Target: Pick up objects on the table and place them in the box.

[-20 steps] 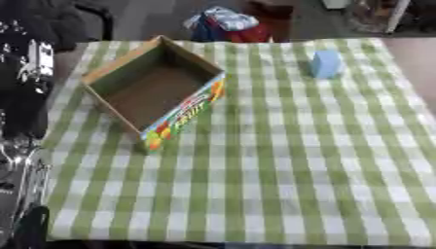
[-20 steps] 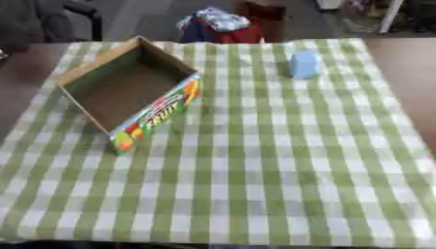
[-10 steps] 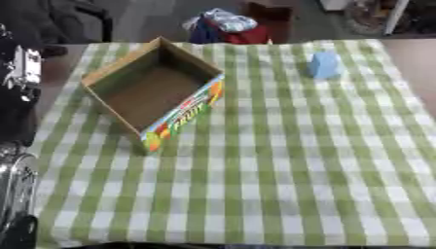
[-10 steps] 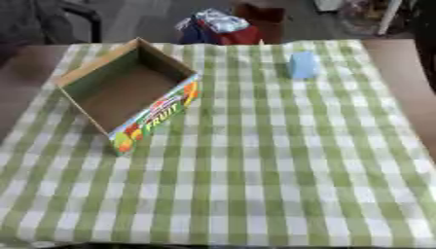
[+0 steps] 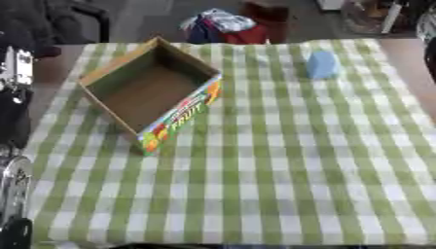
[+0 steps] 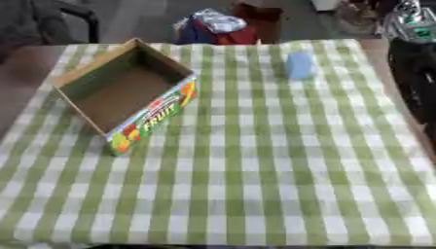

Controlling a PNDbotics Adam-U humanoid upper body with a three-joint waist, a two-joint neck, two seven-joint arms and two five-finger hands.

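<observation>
Two task things are seen on the green-and-white checked cloth [image 5: 281,185] that covers the table; the near half of the cloth is bare of objects; at the left edge of the left eye view a black and silver part of the left arm [image 5: 13,146] is seen, running from the lower corner up past the box's level, and whether the left hand's fingers are released or clenched cannot be told, since no fingers can be made out; further back on the left side of the cloth the open cardboard box [image 5: 149,92] is set askew, one corner towards the viewer, its printed long side marked with fruit pictures and lettering turned to the right and front; its brown inside is shown and nothing can be made out in it; well apart from it, at the far right of the cloth, a small light-blue object [image 6: 299,65] is stood on the cloth, its kind not being clear; at the right edge of the right eye view a black arm part with a silver and green piece at its top, the right arm [image 6: 413,63], is seen beside the table, and the state of the right hand cannot be told either; beyond the far table edge a heap of red, blue and white things [image 5: 228,26] is seen on the floor.
</observation>
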